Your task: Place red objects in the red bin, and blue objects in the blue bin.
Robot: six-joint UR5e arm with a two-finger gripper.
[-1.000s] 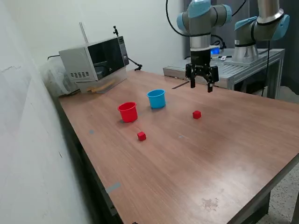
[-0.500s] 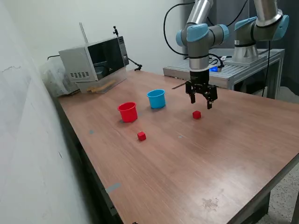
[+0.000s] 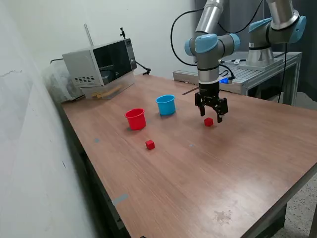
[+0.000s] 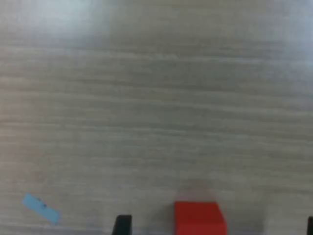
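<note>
1. Because the job is to sort by color, the gripper (image 3: 211,116) hangs low over one red cube (image 3: 208,121), just above it and not touching it. Its two fingers are spread apart with nothing between them, so it looks ready to come down around the cube.
2. On the wrist view the same red cube (image 4: 199,218) sits between the dark finger tips, which says the claw is lined up well. A small blue scrap (image 4: 41,207) lies on the wood near it.
3. On the table (image 3: 237,163), the other red cube (image 3: 150,144) waits well apart, nearer to us and toward the exterior view's left. It is close to the red cup (image 3: 135,119), so it should be a short trip later.
4. Next to the red cup stands the light-blue cup (image 3: 166,104), a bit farther back and to the exterior view's right. Both stand upright with open tops, so cubes can drop in.
5. No blue cubes show on the table. They may already be inside the light-blue cup, but I cannot see inside.
6. A microwave (image 3: 101,62) sits at the far left, out of the way.
</note>
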